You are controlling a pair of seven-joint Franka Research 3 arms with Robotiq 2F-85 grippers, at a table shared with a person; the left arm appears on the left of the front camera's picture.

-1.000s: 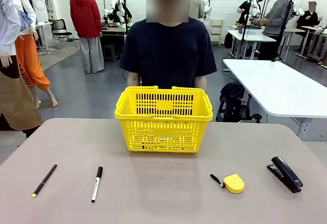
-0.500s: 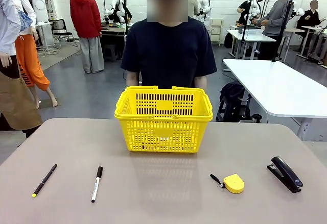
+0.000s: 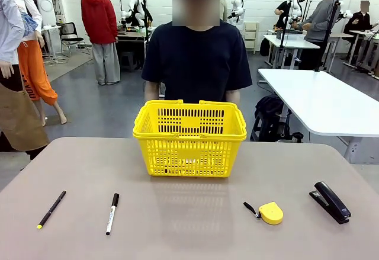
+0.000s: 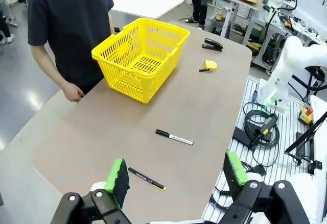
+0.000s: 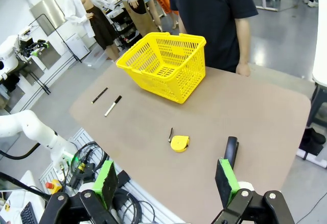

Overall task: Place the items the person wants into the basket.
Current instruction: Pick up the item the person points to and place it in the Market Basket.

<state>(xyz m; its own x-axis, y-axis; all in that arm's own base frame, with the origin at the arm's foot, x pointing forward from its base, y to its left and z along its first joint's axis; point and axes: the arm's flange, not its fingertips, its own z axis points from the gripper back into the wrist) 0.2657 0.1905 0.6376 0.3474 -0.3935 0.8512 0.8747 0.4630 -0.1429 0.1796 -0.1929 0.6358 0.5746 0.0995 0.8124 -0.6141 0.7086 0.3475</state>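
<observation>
Both open and empty: left gripper point(image 4: 176, 168), right gripper point(image 5: 166, 177). Risk — marker point(image 3: 112, 213) lies near the yellow-tipped pen point(image 3: 51, 209), tape measure point(image 3: 270, 212) near the stapler point(image 3: 330, 201); a wrong grab is plausible.

Front view faces the person point(image 3: 197, 58); both high wrist views share the basket point(image 4: 130, 80).

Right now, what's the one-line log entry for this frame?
left hand: open, empty | right hand: open, empty | marker: on table | tape measure: on table | basket: upright, far side
</observation>
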